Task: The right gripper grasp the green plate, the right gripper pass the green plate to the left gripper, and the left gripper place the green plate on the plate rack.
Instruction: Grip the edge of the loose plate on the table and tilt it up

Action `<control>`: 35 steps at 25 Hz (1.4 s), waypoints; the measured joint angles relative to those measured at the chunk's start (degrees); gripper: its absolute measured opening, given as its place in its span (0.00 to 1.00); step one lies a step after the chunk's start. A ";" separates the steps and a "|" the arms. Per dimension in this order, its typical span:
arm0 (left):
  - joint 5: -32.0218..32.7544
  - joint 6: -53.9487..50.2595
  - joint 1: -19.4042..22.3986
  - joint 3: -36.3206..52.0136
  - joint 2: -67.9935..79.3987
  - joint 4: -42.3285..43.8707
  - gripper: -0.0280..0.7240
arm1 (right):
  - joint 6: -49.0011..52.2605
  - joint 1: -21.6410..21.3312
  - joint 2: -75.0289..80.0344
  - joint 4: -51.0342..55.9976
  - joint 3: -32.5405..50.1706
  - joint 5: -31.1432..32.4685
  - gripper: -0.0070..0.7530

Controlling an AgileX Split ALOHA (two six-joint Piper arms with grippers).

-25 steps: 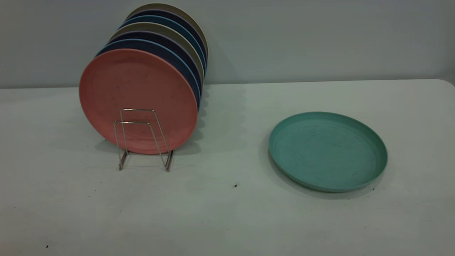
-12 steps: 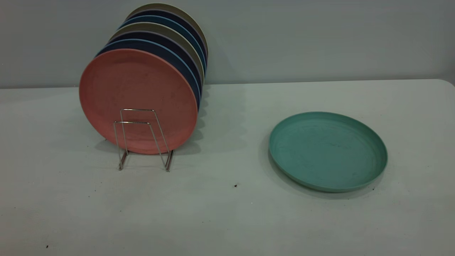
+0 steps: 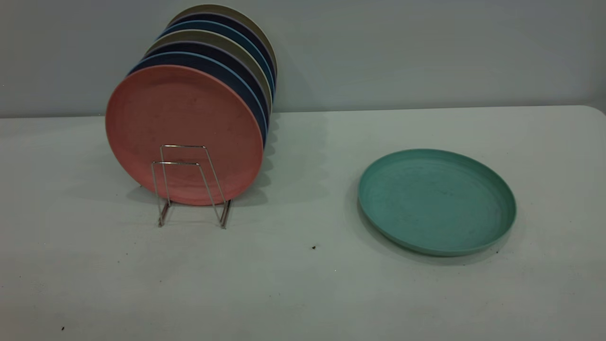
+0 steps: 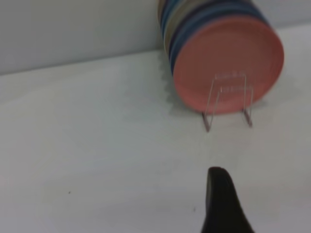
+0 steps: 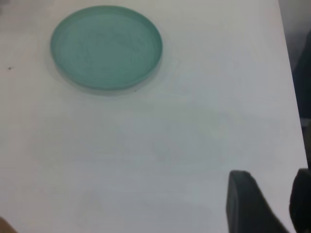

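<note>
A: Step? Grasp not begun; green plate (image 3: 436, 201) lies flat at the table's (image 3: 303, 293) 3 o'clock, untouched.

B: Right gripper (image 5: 269, 201), fingers parted, well short; it must reach the rim; left gripper (image 4: 221, 204) unreadable.

left pincer (image 4: 224, 204) cut off by edge, rear plates (image 3: 222, 35) mostly hidden

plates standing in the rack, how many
7 that show: the salmon-pink plate at the front of the plate rack, six more edges stacked behind it toward the wall. Others may be hidden. The green plate lies flat, apart.
</note>
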 joint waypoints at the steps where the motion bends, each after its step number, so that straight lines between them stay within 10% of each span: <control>1: -0.72 -1.26 0.00 0.00 1.38 0.00 0.66 | 0.14 0.00 0.00 -0.11 -0.06 0.00 0.32; 13: -16.40 5.94 0.00 0.00 34.35 -15.99 0.66 | -1.11 0.00 16.16 13.85 -1.24 -21.69 0.45; 25: -21.39 35.39 0.00 0.00 51.77 -47.20 0.76 | -47.39 0.00 66.29 65.01 -2.61 -43.12 0.65; 35: -21.57 37.16 0.00 0.00 52.90 -47.76 0.76 | -62.25 -9.25 104.97 81.56 -20.57 -30.46 0.65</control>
